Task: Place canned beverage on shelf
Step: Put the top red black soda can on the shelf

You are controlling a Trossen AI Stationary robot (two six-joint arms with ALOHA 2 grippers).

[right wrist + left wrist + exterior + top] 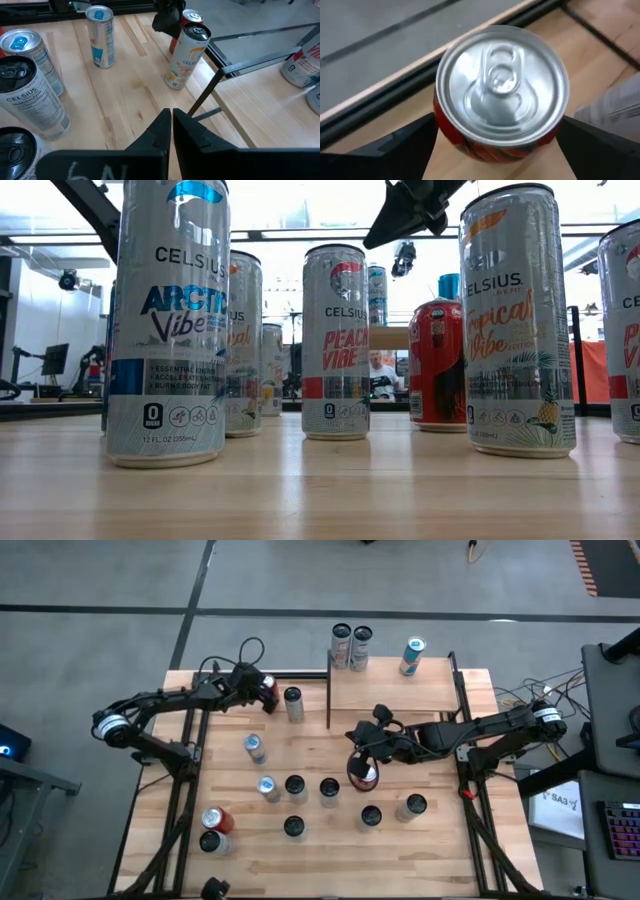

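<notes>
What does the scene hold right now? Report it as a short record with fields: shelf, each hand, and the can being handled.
shelf: light-wood board at the table's far side, three cans along its far edge
left hand: at the table's far left, at a red can
red can: upright on the tabletop, not on the shelf
right hand: shut, empty, over the table's middle in front of the shelf
table: many more upright cans standing loose

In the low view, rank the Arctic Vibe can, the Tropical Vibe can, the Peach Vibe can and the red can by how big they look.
1-2. Arctic Vibe can and Tropical Vibe can: about alike, both nearest the camera.
3. Peach Vibe can, farther back.
4. Red can, smallest, though its distance makes its true size unsure.
</notes>
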